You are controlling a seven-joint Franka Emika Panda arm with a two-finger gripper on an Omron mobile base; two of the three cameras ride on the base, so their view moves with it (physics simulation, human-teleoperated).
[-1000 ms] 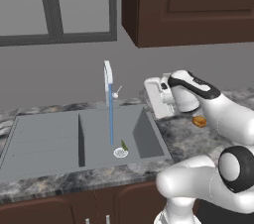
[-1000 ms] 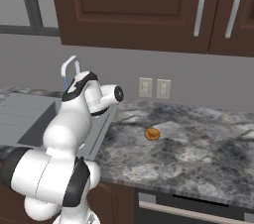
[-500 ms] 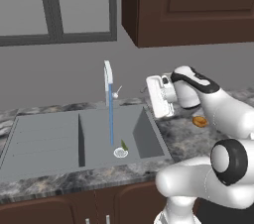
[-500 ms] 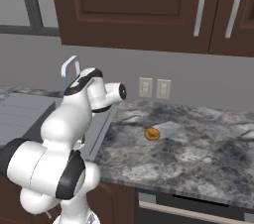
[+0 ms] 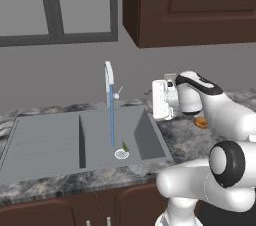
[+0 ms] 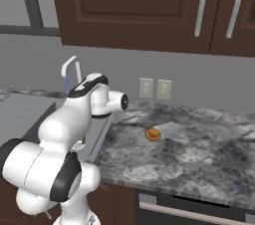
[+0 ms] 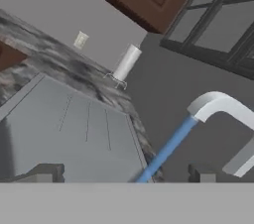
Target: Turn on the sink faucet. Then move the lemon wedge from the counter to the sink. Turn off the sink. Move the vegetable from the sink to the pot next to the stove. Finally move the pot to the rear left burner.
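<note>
Water running, lemon wedge in the sink: shutting off the faucet comes next.

The jaws [image 5: 159, 101] stand wide and empty beside the sink faucet [image 5: 109, 77], whose lever needs nudging. The left base view shows the lemon wedge [image 5: 125, 145] by the drain (the hand view gives the blue stream [image 7: 166, 151]).

No writing to read anywhere here: no labels, brand marks, numbers or signs on anything in view.
</note>
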